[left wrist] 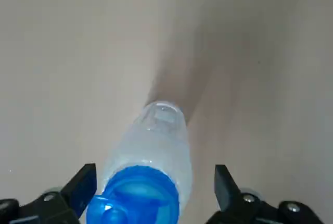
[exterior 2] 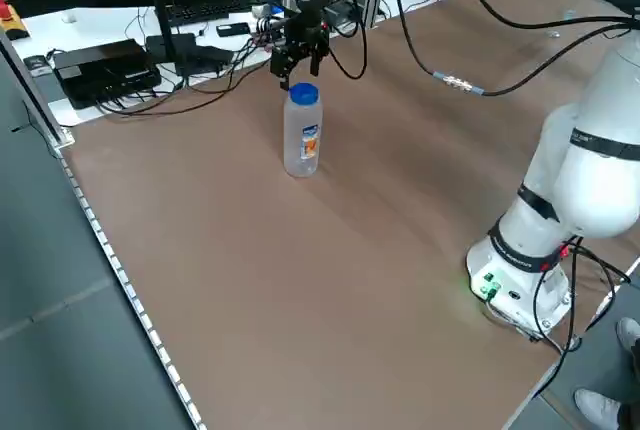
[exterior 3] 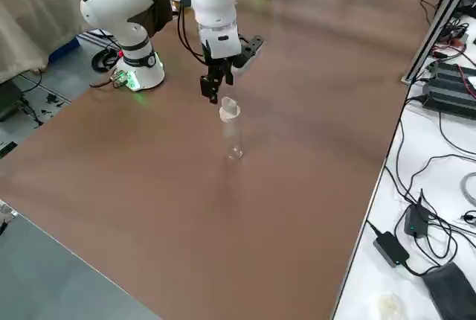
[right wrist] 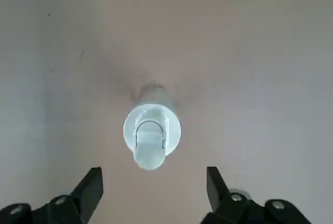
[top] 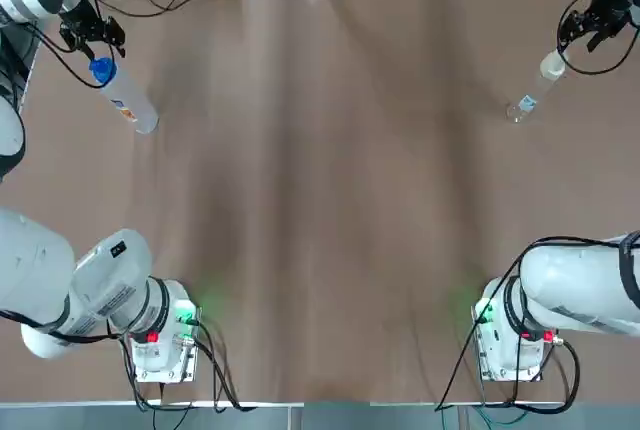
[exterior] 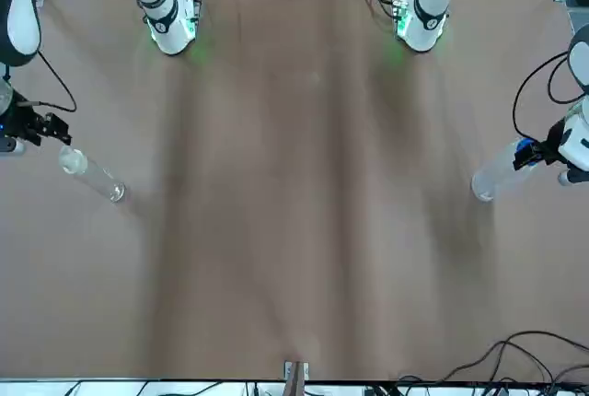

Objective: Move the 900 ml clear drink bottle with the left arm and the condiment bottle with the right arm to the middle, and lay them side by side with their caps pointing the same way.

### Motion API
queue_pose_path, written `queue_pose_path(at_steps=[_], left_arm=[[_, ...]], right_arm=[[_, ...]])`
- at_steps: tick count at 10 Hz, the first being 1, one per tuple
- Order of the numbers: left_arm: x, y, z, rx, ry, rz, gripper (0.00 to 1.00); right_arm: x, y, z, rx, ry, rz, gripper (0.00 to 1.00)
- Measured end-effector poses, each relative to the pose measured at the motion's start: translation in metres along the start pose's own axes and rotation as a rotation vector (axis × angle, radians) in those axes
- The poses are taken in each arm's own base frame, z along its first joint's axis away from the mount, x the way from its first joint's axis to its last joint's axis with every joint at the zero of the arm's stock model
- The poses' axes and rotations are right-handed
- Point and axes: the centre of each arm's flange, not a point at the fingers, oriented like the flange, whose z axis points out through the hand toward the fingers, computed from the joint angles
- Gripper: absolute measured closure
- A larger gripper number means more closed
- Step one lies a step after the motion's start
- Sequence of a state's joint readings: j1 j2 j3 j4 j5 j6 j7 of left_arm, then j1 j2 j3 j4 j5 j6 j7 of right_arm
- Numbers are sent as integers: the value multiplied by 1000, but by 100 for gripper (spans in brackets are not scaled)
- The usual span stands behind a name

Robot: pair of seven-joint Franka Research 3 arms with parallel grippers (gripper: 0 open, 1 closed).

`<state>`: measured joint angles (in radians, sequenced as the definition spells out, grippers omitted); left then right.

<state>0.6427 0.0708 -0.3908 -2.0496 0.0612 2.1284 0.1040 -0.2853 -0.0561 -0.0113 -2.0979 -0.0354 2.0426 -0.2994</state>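
I have the left hand (top: pixel 93 44) out at the far left corner of the counter (top: pixel 320 210), hovering over the clear drink bottle (exterior 2: pixel 302 140). The bottle stands upright directly beneath the hand, its blue cap (exterior 2: pixel 303 95) just below the fingertips. On the left wrist camera the two fingers (left wrist: pixel 83 187) are spread wide, one on each side of the cap, with the left finger close up against the cap's edge and clear space only beside the right one, so nothing is gripped.

The right hand (top: pixel 583 36) is at the opposite far corner, and I see much the same there. The condiment bottle (exterior 3: pixel 232 132), a slim clear one with a white flip cap (right wrist: pixel 151 133), stands upright under that hand, slightly off from its centre line. From the right side camera the hand hangs just above and beside the cap. Its fingers (right wrist: pixel 91 185) are also wide apart and touch nothing.

Both bottles sit well apart from each other, each close under its own hand, and neither has been laid down. The middle stretch of the counter between the two hands holds neither bottle.
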Motion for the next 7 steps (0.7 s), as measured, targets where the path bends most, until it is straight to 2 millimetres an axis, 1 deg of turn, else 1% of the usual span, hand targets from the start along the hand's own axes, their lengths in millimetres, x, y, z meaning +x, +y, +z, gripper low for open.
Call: queue_pose_path(at_steps=[2, 4, 6, 7], left_arm=[[-6, -4, -1, 7, -3, -8, 0], [-10, -2, 0, 10, -7, -7, 0], [-12, -2, 3, 10, -13, -7, 0], [-13, -2, 4, 10, -15, -7, 0]], right_arm=[[6, 1, 21, 2, -6, -1, 13], [12, 4, 35, 2, -5, 0, 16], [13, 5, 40, 4, -10, 3, 25], [13, 5, 40, 4, -10, 3, 33]])
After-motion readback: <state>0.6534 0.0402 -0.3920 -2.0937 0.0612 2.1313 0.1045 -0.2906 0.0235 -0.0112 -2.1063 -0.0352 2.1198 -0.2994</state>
